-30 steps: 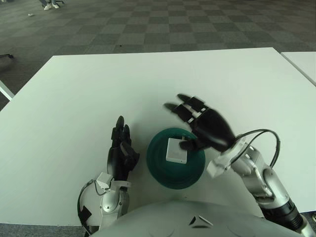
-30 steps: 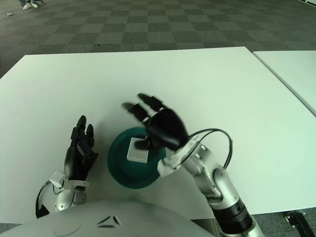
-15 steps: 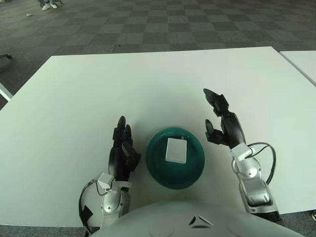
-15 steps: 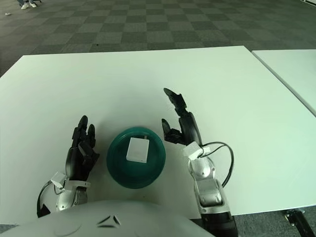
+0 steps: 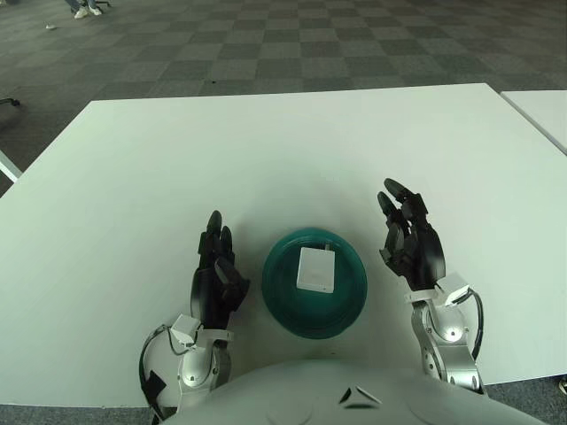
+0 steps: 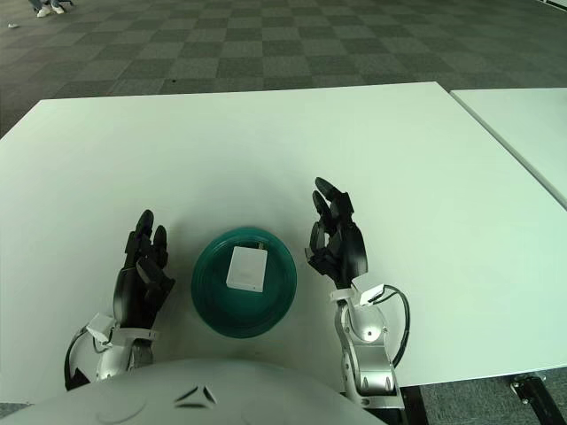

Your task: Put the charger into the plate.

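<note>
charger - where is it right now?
The charger lies flat inside the green plate at the table's near edge, between the left robot hand and the right robot hand, touched by neither.

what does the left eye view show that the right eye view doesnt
Only the left eye view shows a strip of another white surface at its left edge and a dark object on the floor above it.

Only the right eye view shows much more of the neighbouring white table on the right and a dark fitting at the bottom right corner.

Both show the white square charger lying in the round teal plate on the large white table, with the left robot hand and right robot hand open, raised either side of the plate.
</note>
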